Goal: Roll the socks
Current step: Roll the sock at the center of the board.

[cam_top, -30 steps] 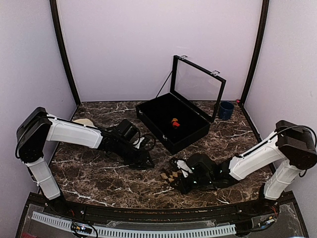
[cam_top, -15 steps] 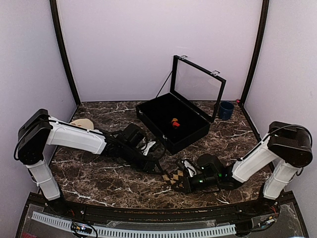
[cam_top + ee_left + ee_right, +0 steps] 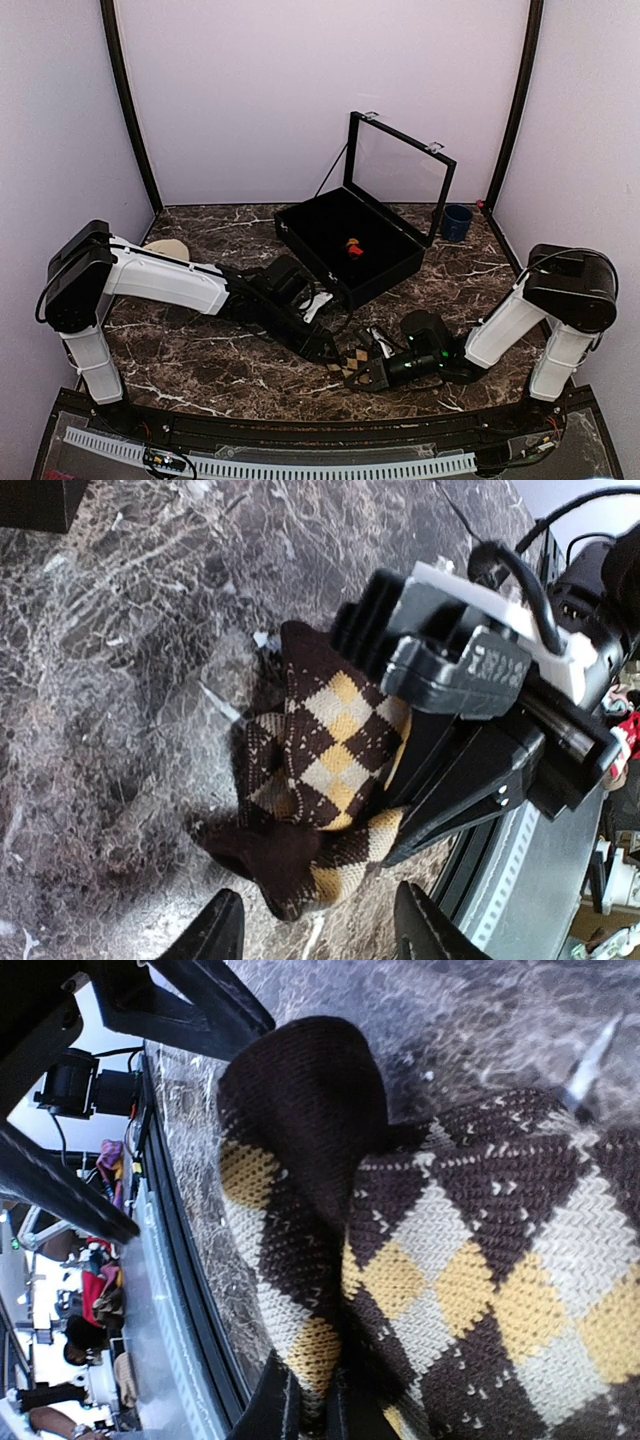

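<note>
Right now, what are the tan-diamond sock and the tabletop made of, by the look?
Dark brown argyle sock with tan and yellow diamonds: matte knitted yarn; stitch rows show up close. Dark tabletop: marble or marble-print laminate, white veins, slight sheen; cannot tell which.

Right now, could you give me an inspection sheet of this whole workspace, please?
Surface: dark marble table.
Job's things: tan-diamond sock bunched near the front edge; small red-and-orange bundle inside the open black case.
Clutter: blue cup at the far right; beige object behind the left arm.
Grippers: right gripper shut on the tan-diamond sock; left gripper open, beside it.
Cables: thin black cable on each arm.
Surroundings: pale lilac walls, black corner posts.
</note>
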Robot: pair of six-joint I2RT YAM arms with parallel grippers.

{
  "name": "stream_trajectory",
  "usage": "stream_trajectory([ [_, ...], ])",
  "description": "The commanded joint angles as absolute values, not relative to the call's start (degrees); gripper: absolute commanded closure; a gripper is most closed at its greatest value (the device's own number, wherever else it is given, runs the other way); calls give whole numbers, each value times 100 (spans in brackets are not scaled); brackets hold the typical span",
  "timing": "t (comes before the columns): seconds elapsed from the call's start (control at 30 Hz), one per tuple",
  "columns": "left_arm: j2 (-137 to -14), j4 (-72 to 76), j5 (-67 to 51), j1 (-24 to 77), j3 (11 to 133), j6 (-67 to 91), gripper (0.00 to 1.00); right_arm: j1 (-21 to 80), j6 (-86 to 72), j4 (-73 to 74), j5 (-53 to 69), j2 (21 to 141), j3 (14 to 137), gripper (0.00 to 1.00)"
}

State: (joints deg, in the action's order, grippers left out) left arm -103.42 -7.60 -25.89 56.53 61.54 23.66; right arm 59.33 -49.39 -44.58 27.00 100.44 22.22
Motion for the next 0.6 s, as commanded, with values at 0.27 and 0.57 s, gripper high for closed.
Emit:
stream_trajectory([
  [0.27, -10322, -852, -2743, 5722, 6100, 1687, 47, 5806, -5226, -3261, 2937, 10255, 1918, 100],
  [0.57, -10479, -885, -2994, 5841, 6207, 1414, 48, 5728, -5317, -2912, 3069, 10282, 2032, 100],
])
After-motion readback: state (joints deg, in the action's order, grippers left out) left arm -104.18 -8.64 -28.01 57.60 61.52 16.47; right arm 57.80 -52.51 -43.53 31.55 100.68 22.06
